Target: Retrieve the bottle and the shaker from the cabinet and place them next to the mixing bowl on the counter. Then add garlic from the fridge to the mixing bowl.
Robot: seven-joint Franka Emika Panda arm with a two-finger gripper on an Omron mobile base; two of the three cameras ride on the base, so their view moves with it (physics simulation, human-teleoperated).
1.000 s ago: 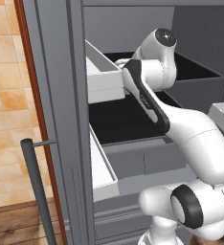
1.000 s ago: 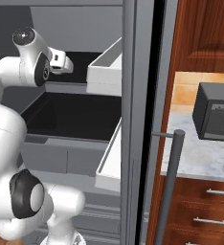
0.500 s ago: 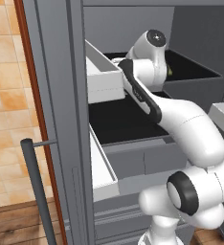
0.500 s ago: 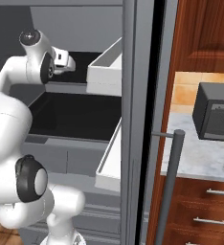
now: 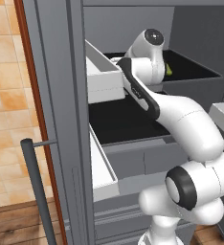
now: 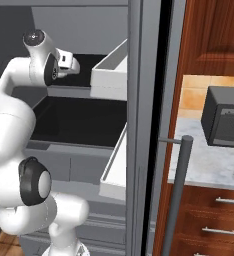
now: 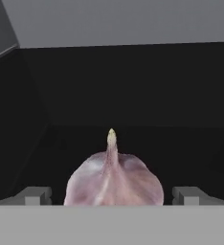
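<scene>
Grey fridge [image 5: 61,95] panels are framing the scene, its door standing open, with white bins on the door and dark shelves inside, while a marble table [image 6: 209,165] carrying a dark microwave [image 6: 226,117] is showing to the right in the right base view. Reaching onto the upper dark shelf [image 7: 133,95], the tool [image 7: 112,195] is standing wide, its two fingertips [image 7: 35,195] flanking the pale purple garlic [image 7: 113,179] bulb without touching it, the garlic sitting upright on that shelf.
</scene>
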